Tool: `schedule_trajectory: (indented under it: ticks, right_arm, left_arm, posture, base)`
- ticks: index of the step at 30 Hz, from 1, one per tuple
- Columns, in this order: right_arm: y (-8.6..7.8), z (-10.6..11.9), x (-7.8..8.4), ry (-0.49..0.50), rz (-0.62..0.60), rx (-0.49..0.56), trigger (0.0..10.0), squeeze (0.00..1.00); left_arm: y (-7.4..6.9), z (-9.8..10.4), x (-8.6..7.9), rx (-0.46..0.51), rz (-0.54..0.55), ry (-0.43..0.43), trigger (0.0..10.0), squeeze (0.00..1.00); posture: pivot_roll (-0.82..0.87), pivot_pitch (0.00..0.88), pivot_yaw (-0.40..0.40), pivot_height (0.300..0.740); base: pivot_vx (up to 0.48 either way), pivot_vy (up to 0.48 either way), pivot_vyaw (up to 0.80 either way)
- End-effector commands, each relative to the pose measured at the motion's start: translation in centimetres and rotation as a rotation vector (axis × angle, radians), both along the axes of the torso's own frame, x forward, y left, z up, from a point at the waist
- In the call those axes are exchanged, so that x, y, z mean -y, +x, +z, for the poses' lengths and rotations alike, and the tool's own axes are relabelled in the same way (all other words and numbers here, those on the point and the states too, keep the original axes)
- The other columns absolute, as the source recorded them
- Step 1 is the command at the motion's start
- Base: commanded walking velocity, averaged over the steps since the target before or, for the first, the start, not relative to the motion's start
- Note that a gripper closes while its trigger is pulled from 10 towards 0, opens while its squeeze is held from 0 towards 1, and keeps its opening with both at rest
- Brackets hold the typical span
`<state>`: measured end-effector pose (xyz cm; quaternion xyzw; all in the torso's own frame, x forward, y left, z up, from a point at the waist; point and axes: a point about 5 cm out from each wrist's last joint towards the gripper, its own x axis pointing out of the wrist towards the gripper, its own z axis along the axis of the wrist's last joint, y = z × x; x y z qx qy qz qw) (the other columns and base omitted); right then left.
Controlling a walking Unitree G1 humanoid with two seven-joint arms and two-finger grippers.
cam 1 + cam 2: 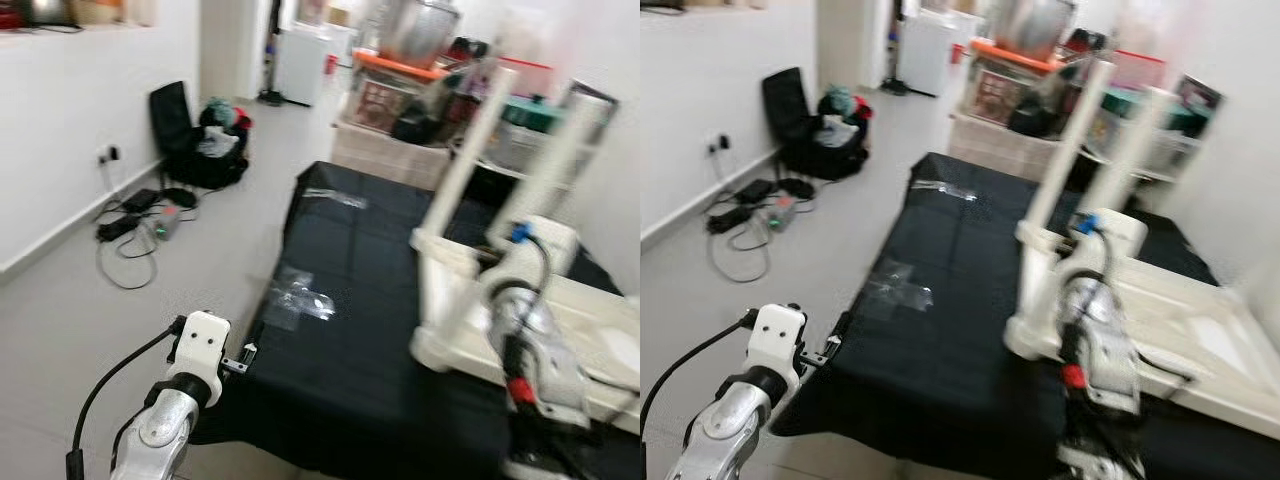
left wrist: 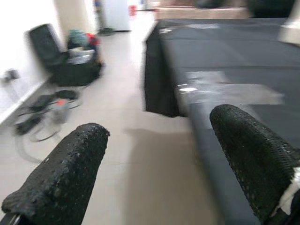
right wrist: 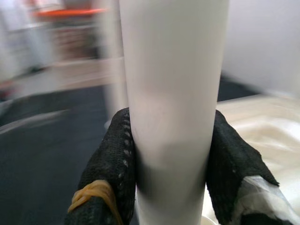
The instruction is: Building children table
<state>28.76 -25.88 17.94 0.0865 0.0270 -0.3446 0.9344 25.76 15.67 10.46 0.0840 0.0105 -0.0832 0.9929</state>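
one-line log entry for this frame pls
right gripper: shut on leg | left gripper: open, idle above floor beside mat | tabletop: upside down on mat

Ahead of the left end effector [image 2: 154, 159], whose fingers stand apart, lies bare floor [image 2: 131, 140], with the black tabletop [image 1: 360, 300] edge close on its inner side. The right end effector [image 3: 171, 154] is closed around a white table leg [image 3: 173, 79]; a second leg [image 1: 548, 165] and the upturned white frame [image 1: 590, 330] crowd the space just beyond it.

Black-draped table [image 1: 350, 300]; upturned white children table [image 1: 560, 320], clear tape patch [image 1: 300, 297] on top
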Motion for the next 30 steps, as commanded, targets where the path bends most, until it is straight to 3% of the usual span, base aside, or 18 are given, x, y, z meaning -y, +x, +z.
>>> schedule_trajectory:
  ticks: [1, 5, 7, 8, 10, 12, 13, 15, 20, 21, 22, 24, 28, 29, 30]
  right_arm:
    - [-2.1, -3.5, 1.2, 0.059, -0.148, -0.193, 0.0, 0.0]
    - [-1.6, -3.5, -1.5, 0.068, -0.076, -0.211, 0.0, 0.0]
    - [-1.2, -3.4, -1.9, 0.075, -0.047, -0.211, 0.0, 0.0]
    - [-0.4, -3.2, -2.8, 0.084, 0.033, -0.206, 10.0, 0.0]
    - [0.3, -3.2, -3.6, 0.091, 0.1, -0.212, 10.0, 0.0]
    - [1.3, -1.9, -4.6, 0.12, 0.206, -0.097, 10.0, 0.0]
    - [1.4, -1.6, -4.7, 0.118, 0.226, -0.066, 10.0, 1.0]
    - [1.8, -0.5, -4.4, 0.122, 0.257, 0.006, 10.0, 1.0]
    - [2.2, 0.5, -4.5, 0.149, 0.322, 0.05, 10.0, 1.0]
    - [3.1, 2.5, -5.6, 0.167, 0.605, 0.146, 10.0, 0.0]
    - [3.4, 3.7, -6.2, 0.148, 0.794, 0.197, 10.0, 0.0]
    - [3.4, 4.7, -6.7, 0.12, 0.973, 0.234, 10.0, 0.0]
    - [3.9, 4.3, -6.5, 0.118, 0.988, 0.225, 10.0, 0.0]
    - [4.0, 4.3, -6.6, 0.13, 1.001, 0.23, 3.2, 0.0]
    - [4.0, 4.2, -6.7, 0.139, 1.011, 0.235, 3.2, 0.0]
  left_arm:
    - [-0.1, -0.1, 0.9, -0.007, -0.033, -0.013, 10.0, 0.0]
    - [0.0, -0.1, 0.9, -0.008, -0.031, -0.015, 10.0, 0.0]
    - [-0.1, -0.2, 1.0, -0.008, -0.034, -0.014, 10.0, 0.0]
    - [0.0, -0.1, 0.9, -0.007, -0.032, -0.014, 10.0, 0.0]
    - [0.0, -0.1, 0.9, -0.005, -0.028, -0.015, 10.0, 0.0]
    - [0.1, 0.0, 0.8, -0.003, -0.024, -0.016, 10.0, 0.0]
    - [0.1, -0.1, 0.8, -0.003, -0.024, -0.016, 10.0, 0.0]
    - [0.0, -0.1, 0.8, -0.004, -0.025, -0.016, 10.0, 0.0]
    - [0.1, -0.1, 0.8, -0.003, -0.025, -0.017, 10.0, 0.0]
    - [0.1, 0.0, 0.9, -0.002, -0.027, -0.019, 10.0, 0.0]
    - [0.1, 0.0, 1.0, 0.0, -0.028, -0.019, 10.0, 0.0]
    - [0.1, 0.0, 1.0, 0.001, -0.03, -0.02, 10.0, 0.0]
    - [0.1, 0.1, 0.9, 0.008, -0.021, -0.019, 10.0, 0.0]
    - [0.1, 0.2, 0.8, 0.01, -0.016, -0.018, 10.0, 0.0]
    - [0.1, 0.2, 0.7, 0.011, -0.014, -0.018, 10.0, 0.0]
  posture:
    - [0.08, 0.0, -0.169, 0.74]
    - [0.09, 0.0, -0.175, 0.74]
    - [0.09, 0.0, -0.175, 0.74]
    - [0.09, 0.0, -0.176, 0.74]
    - [0.09, 0.0, -0.178, 0.74]
    - [0.09, 0.0, -0.181, 0.74]
    - [0.09, 0.0, -0.183, 0.74]
    - [0.09, 0.0, -0.183, 0.74]
    - [0.09, 0.0, -0.18, 0.74]
    - [0.09, 0.0, -0.184, 0.74]
    - [0.1, 0.0, -0.19, 0.74]
    - [0.1, 0.0, -0.19, 0.74]
    - [0.11, 0.0, -0.202, 0.74]
    - [0.12, 0.0, -0.209, 0.74]
    - [0.12, 0.0, -0.209, 0.74]
  base:
    - [0.0, 0.0, 0.0]
    - [0.0, 0.0, 0.0]
    - [0.0, 0.0, 0.0]
    - [0.0, 0.0, 0.0]
    - [0.0, 0.0, 0.0]
    - [0.0, 0.0, 0.0]
    - [0.0, 0.0, 0.0]
    - [0.0, 0.0, 0.0]
    - [0.0, 0.0, 0.0]
    - [0.0, 0.0, 0.0]
    - [0.0, 0.0, 0.0]
    - [0.0, 0.0, 0.0]
    - [0.0, 0.0, 0.0]
    - [0.0, 0.0, 0.0]
    - [0.0, 0.0, 0.0]
